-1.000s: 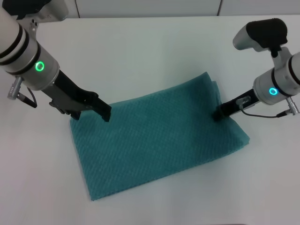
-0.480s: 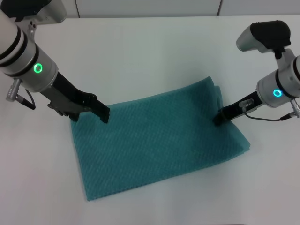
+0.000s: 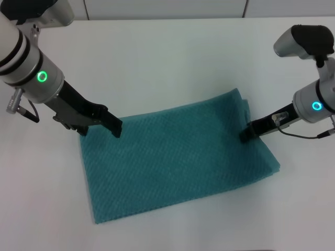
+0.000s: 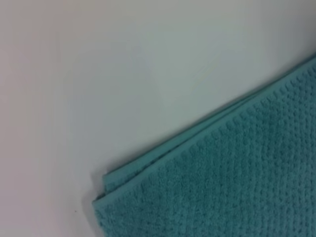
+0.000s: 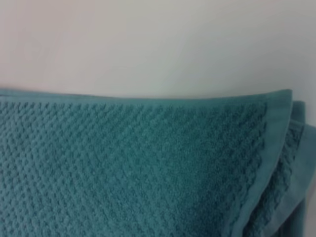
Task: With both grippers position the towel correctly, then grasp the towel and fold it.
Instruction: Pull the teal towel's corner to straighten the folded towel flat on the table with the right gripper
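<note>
Teal-green rectangular waffle-weave towel (image 3: 175, 159) lies flat on the white tabletop (image 3: 167, 57), long axis running slantwise, its near-left corner closest to the robot's body. It is doubled: the right wrist view shows stacked hemmed edges (image 5: 289, 163) stepping out one past the other at a corner, and the left wrist view shows a second layer's edge (image 4: 163, 153) peeking from under the top one.

Left gripper (image 3: 114, 125), black and narrow, hovers above the towel's far-left corner, tip down. From that tip the towel spreads toward the right arm and back toward the robot. The left arm (image 3: 31, 73), white-and-grey cylinder with a green glowing ring, slopes down from the far left. Its fingers are parted.

Right gripper (image 3: 246, 135), also black, touches the towel's right-hand short edge, a little in from the far-right corner. The towel extends leftward from the tip, with a wedge of cloth continuing nearer the robot beside it. The right arm (image 3: 314, 104), with a cyan ring, comes in low from the right, a thin cable (image 3: 303, 135) trailing under it. Its fingers are nearly closed, pinching the towel's edge.

Beyond both grippers: bare white tabletop, then a pale wall panel (image 3: 167, 8) with vertical seams along the far edge.
</note>
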{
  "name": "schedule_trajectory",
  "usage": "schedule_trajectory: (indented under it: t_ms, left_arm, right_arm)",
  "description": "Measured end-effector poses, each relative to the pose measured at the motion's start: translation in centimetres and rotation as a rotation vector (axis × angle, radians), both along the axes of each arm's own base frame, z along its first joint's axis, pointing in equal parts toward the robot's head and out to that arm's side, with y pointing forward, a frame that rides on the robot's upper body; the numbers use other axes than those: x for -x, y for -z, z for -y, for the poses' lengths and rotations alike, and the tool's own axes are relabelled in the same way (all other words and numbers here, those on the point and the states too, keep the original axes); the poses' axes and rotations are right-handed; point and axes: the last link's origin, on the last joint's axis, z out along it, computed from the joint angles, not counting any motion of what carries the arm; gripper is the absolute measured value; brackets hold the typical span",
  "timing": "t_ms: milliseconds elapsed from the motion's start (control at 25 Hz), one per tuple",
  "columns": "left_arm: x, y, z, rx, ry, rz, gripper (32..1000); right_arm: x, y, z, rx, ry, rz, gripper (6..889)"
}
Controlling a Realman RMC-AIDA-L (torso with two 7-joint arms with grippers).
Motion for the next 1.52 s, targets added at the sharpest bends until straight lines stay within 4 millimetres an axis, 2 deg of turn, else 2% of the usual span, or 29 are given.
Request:
schedule_trajectory:
  t_ms: [640,1520]
  left_arm:
    - [0.1,0.0,0.0,-0.001,-0.002,-0.001,893]
    - [0.5,-0.1,0.1,-0.005,-0.012,0.001,892]
  right_arm:
    - [-0.4,0.1,1.3,0.053,0.035,-0.023,116]
    - [-0.1,-0.1,2.0,0.113,0.045,-0.027,116]
